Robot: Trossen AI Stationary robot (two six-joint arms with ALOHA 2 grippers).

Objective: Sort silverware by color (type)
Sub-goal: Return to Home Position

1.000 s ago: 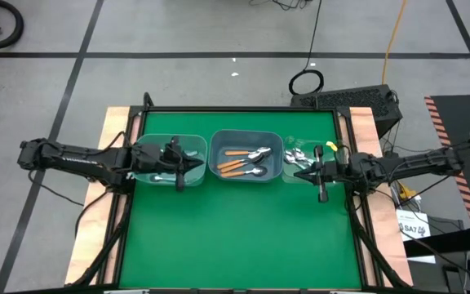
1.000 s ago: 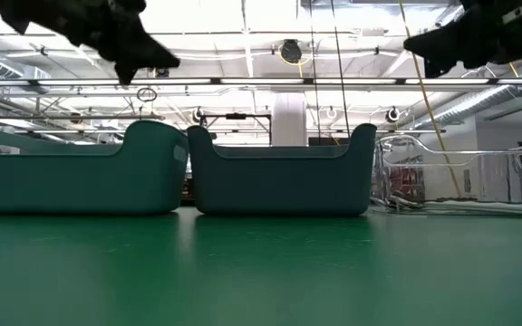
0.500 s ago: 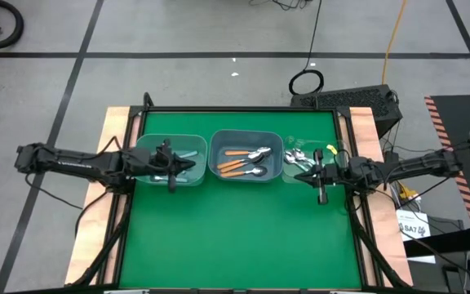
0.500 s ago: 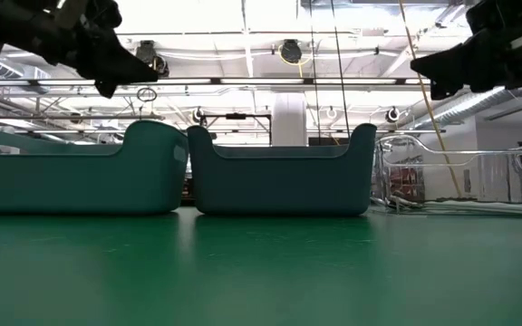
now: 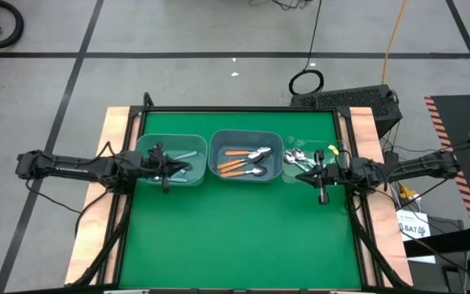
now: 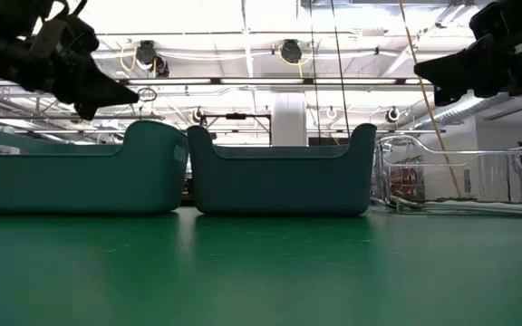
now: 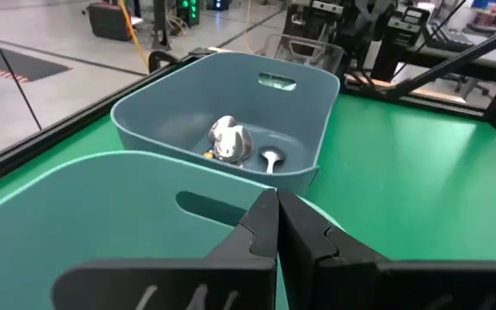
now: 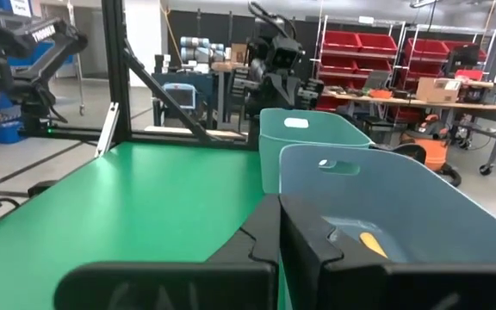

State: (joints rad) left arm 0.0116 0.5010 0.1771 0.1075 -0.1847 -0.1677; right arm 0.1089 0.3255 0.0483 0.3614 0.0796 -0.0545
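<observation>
Two claws pinched closed, empty: I see left claw (image 7: 275, 207) by tabletop's (image 5: 235, 237) left edge, right claw (image 8: 278, 211) by right edge; spoons (image 5: 243, 162) in bins (image 5: 246, 133).

There were three bins (image 5: 246, 133), at least three orange-handled spoons (image 5: 235, 153), and other spoons (image 5: 299, 160) too hidden to count.

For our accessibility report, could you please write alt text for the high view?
Seen from above, a green table carries a row of three bins with spoons inside; the middle bin holds orange-handled spoons. The left end effector hangs over the left bin, and the right end effector hangs over the right bin.
</observation>
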